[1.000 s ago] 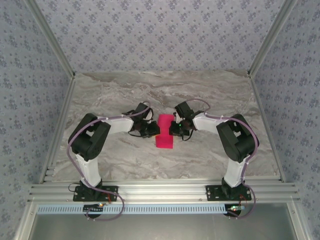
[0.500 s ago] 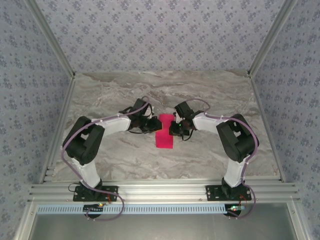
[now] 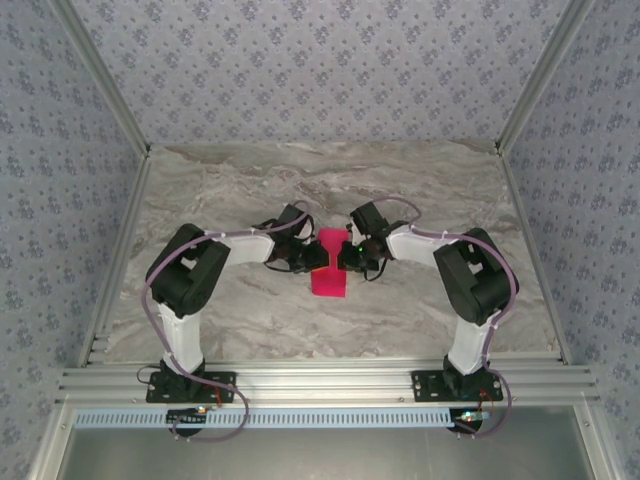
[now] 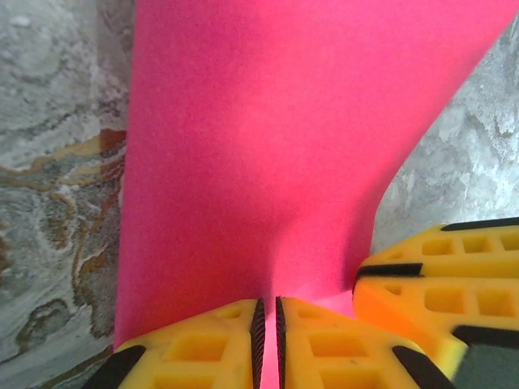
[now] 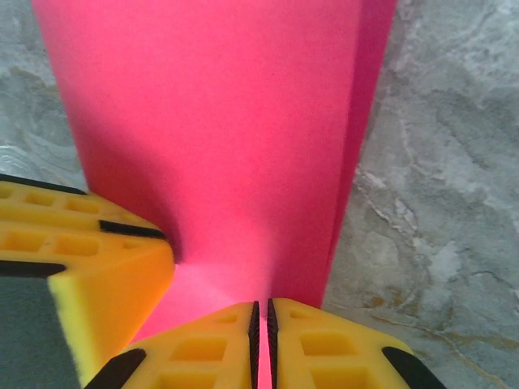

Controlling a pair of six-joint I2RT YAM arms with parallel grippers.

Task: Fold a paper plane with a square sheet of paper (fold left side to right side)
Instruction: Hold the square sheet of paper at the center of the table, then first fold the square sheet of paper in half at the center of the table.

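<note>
Where two arms meet at middle of bench (image 3: 250, 180), folded pink paper (image 3: 328, 282) lies as narrow strip, long axis running from near edge toward far edge. Left arm (image 3: 190, 275) reaches in from left, right arm (image 3: 470, 270) from right. Left jaws pressed together, pinching paper on left side; paper (image 4: 259, 146) rises in ridge into yellow fingers (image 4: 203, 348). Right jaws likewise pinching paper (image 5: 219, 121) on right side, fingers (image 5: 324, 344) nearly touching. Both sets of jaws side by side, close together.
</note>
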